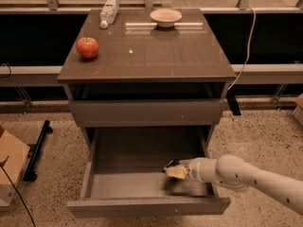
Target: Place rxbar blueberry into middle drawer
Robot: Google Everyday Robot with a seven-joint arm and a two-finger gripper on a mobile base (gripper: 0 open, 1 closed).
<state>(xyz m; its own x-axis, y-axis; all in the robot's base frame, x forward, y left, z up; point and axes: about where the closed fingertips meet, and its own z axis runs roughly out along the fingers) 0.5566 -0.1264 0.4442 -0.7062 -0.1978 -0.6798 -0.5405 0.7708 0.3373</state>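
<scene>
The middle drawer (147,206) is pulled out from the grey cabinet, and its smooth grey box interior shows. My gripper (173,170) reaches in from the right on a white arm and hangs low over the drawer floor, right of its middle. It is letting go of the rxbar blueberry (169,164), of which only a small dark edge shows at the gripper's tip. The bar is inside the drawer's outline, just above the floor.
A closed grey drawer front (147,112) sits above the open drawer. On the cabinet top are a red apple (87,47), a clear plastic bottle (108,12) and a pale bowl (165,17). A cardboard box (9,167) stands on the floor at the left.
</scene>
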